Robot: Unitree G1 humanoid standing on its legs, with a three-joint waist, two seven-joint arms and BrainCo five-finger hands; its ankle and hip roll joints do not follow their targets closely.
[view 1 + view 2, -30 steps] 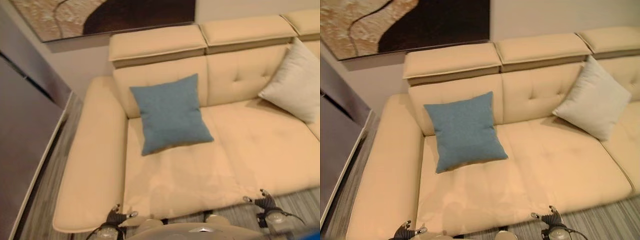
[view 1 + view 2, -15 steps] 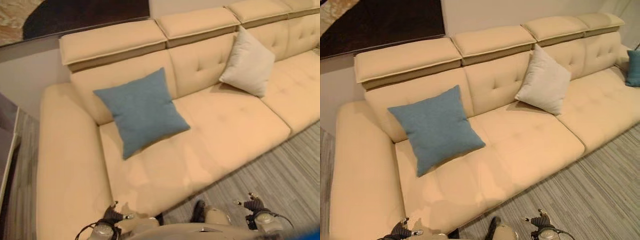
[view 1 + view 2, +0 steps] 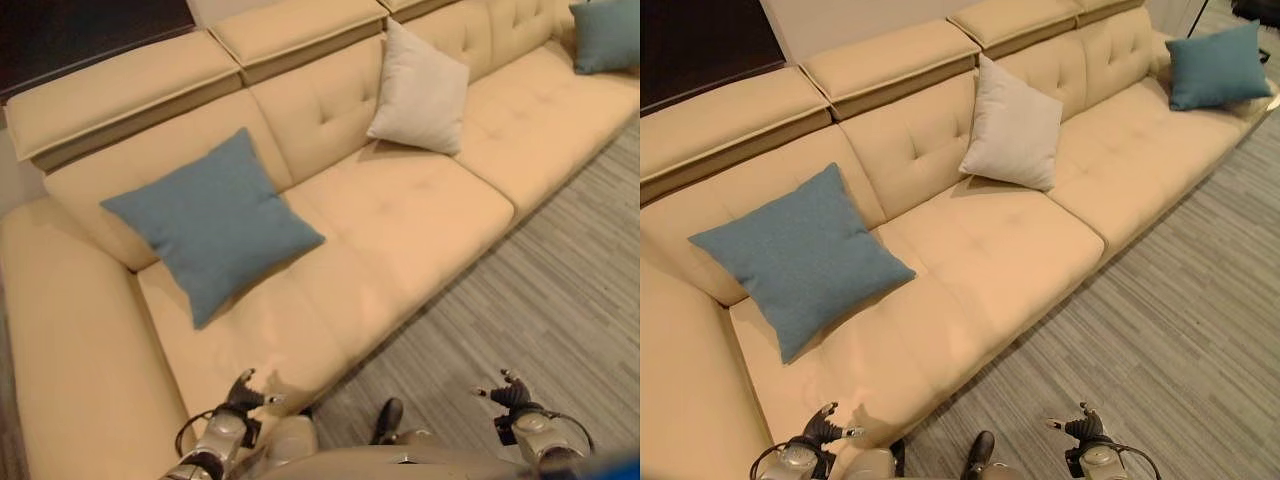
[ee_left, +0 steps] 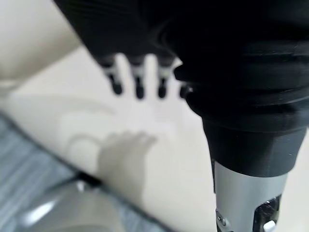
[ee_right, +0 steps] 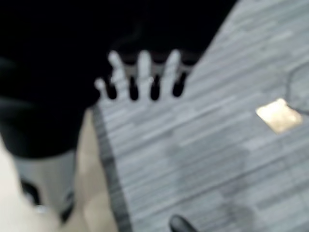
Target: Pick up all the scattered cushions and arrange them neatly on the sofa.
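Already three cushions rest on the sofa [image 3: 990,260], which serves as the landmark: a blue cushion [image 3: 800,258] leans against the backrest near the sofa's left end, a white cushion [image 3: 1012,127] stands against the backrest toward the middle, and a second blue cushion [image 3: 1218,66] lies on the seat at the far right end. All three look upright or propped, none lying on the floor [image 3: 1160,340] in front of the sofa.

Both hands hang low and empty. The left hand [image 3: 243,392] hovers over the sofa's front edge, close to its left end; its wrist view shows the fingers [image 4: 137,79] extended, holding nothing. The right hand [image 3: 1078,427] is out over the floor, off the sofa's front edge, fingers [image 5: 144,75] likewise spread and empty.

The near blue cushion lies ahead of the left hand, up the seat toward the backrest, so the left arm is the nearer one to it. The far blue cushion lies well apart from both hands, along the sofa to the right. Judging by this, the robot would need to step along the sofa's length toward that end before either hand could straighten it; the right arm would then be nearer.
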